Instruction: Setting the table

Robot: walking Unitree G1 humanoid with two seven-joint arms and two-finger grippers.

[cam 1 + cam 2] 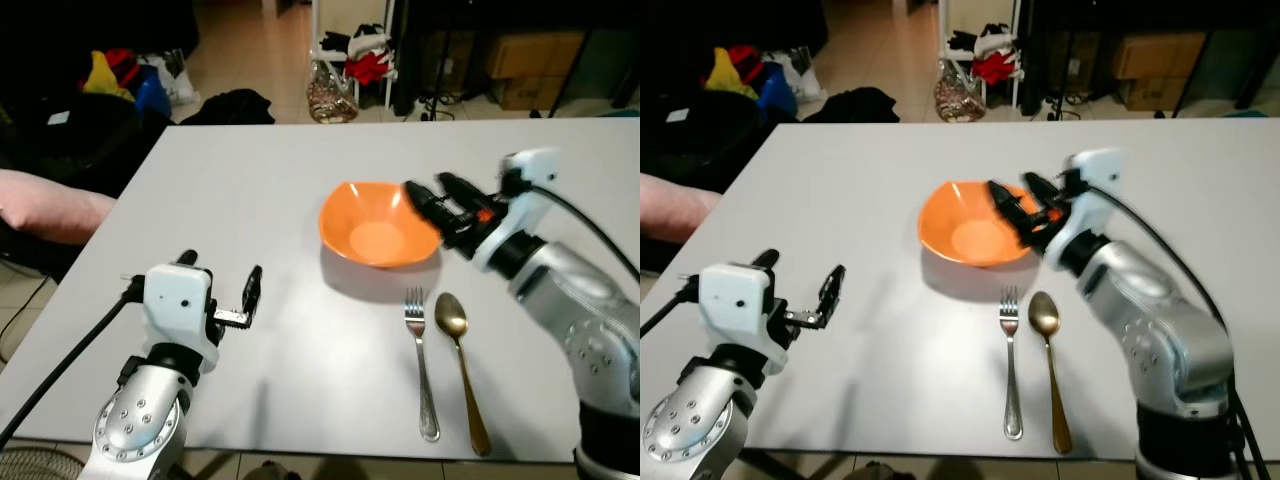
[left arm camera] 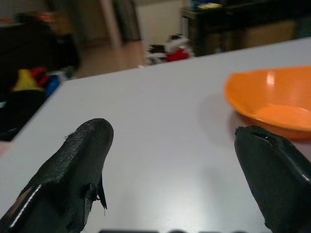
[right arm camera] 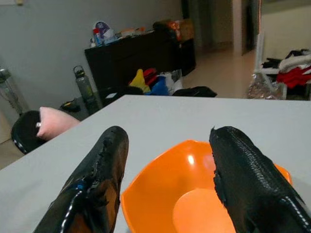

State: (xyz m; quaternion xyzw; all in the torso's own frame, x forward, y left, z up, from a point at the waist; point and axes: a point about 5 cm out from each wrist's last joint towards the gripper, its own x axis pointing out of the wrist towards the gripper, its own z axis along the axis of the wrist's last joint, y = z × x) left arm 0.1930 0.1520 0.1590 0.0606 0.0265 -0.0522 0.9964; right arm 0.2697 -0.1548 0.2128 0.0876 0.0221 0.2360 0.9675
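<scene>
Nearest us, our left gripper (image 1: 222, 291) hovers over bare tabletop (image 1: 240, 190) at the near left, jaws spread and holding nothing. At center sits the orange bowl (image 1: 375, 225), with a fork (image 1: 420, 360) and a gold spoon (image 1: 462, 370) lying side by side just near of it. Our right gripper (image 1: 425, 200) hangs at the bowl's right rim, jaws parted around nothing. We judge the risk plain: a careless push could tip or slide the bowl, and the right forearm sweeping low could scatter the cutlery. Whether a finger touches the rim we cannot tell. Clutter on the floor beyond the far edge is too dim to identify, and a pink cushion (image 1: 45, 205) at the left is cut off.
</scene>
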